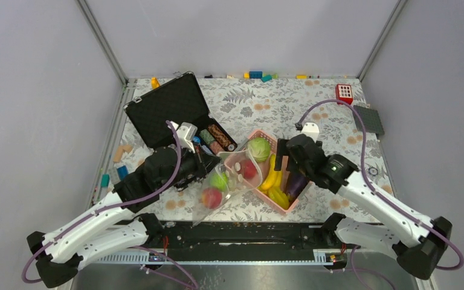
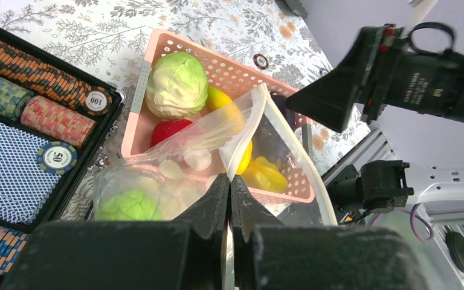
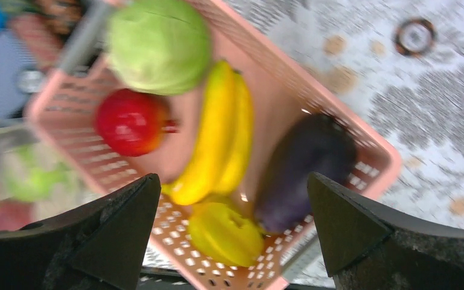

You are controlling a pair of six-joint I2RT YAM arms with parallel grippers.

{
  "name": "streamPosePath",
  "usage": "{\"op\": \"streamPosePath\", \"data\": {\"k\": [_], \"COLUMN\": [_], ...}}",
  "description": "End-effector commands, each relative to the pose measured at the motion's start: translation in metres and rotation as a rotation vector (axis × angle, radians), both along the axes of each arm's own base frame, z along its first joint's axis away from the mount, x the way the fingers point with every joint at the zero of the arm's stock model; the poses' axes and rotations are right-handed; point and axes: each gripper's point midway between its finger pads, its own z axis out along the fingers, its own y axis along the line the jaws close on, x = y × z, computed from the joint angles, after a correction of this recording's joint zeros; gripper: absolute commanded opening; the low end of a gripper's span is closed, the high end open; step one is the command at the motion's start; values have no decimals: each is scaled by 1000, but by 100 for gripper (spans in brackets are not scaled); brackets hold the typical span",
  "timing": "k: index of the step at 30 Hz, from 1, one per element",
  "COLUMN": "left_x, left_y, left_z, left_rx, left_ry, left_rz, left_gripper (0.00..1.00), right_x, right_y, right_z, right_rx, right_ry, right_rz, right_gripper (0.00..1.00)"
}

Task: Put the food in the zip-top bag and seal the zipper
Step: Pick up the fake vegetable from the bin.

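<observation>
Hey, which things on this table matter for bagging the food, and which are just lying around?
For the job: bag, cabbage, bananas, eggplant, apple, lime already bagged, basket holding the rest.
Lying about: poker case, chips, toy blocks, red box, grey plate.

Left arm (image 1: pixel 90 226), left of the pink basket (image 1: pixel 264 133), and right arm (image 1: pixel 386 205), right of it: white link shells, black joints, purple cables (image 1: pixel 360 142), white wrist connector blocks; left gripper (image 2: pixel 228 181) and right gripper (image 3: pixel 232 181) matte black, wedge-shaped fingers.
</observation>
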Motion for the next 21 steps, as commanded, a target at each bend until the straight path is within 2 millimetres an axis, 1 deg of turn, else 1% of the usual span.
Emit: {"op": "streamPosePath", "data": {"k": [1, 3, 6, 12, 17, 21], "left_x": [7, 7, 8, 8, 8, 8], "left_y": [-4, -6, -7, -10, -7, -5], "left_z": [11, 10, 9, 8, 8, 8], "left_rx": [-23, -19, -20, -19, -14, -10], "left_ry": [-45, -43, -38, -35, -37, -36], "left_rz": [4, -3, -3, -9, 1, 6], "left_gripper": [0, 0, 0, 0, 0, 0], "right_x": [-5, -2, 2, 18, 16, 7], "right_y": [-51, -57, -60, -56, -52, -46], "right_z": [-30, -36, -49, -67, -90, -112], "right_rx": [-214, -266, -336, -396, -408, -409], "right_ry": [84, 87, 124, 167, 241, 326], "right_rz": [-229, -258, -260, -254, -231, -208], "right_gripper": [100, 100, 100, 100, 99, 98]}}
